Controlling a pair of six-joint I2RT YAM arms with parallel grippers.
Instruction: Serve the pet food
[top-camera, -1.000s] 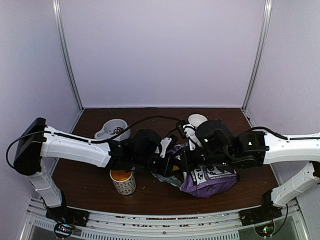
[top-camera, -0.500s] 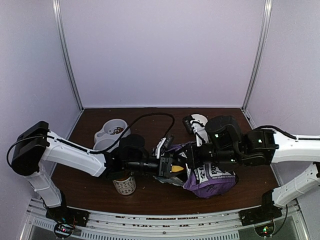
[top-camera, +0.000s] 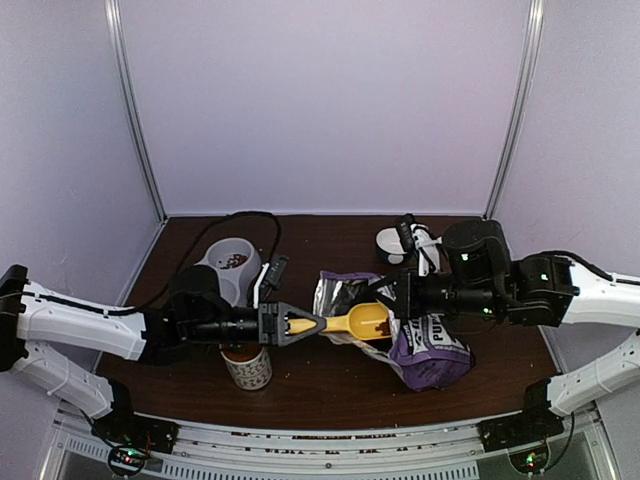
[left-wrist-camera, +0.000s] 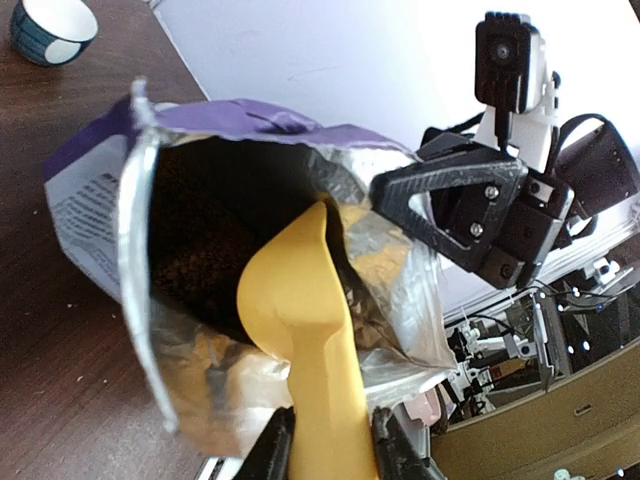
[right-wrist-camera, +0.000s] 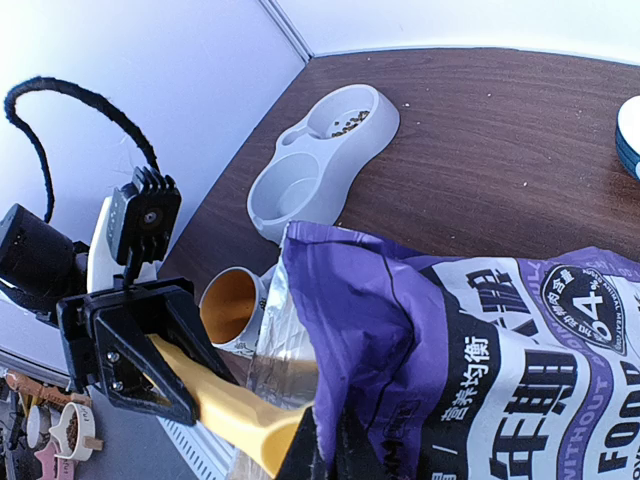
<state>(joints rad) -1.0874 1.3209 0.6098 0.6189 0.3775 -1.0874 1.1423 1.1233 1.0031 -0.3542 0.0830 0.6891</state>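
Gripping the yellow scoop (top-camera: 352, 322) by its handle in our left gripper (top-camera: 305, 325), scoop bowl at the purple bag (top-camera: 432, 352) mouth, right gripper (top-camera: 398, 297) clenched on the bag's rim, brown kibble (left-wrist-camera: 195, 265) inside the bag, right of our left gripper.

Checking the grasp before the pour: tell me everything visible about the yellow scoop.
The yellow scoop looks like smooth one-piece plastic: a flat handle widening into a rounded bowl. The left gripper pinches the handle end and holds it roughly level, bowl at the open foil-lined mouth of the purple bag. Whether it touches the foil or carries anything is unclear.
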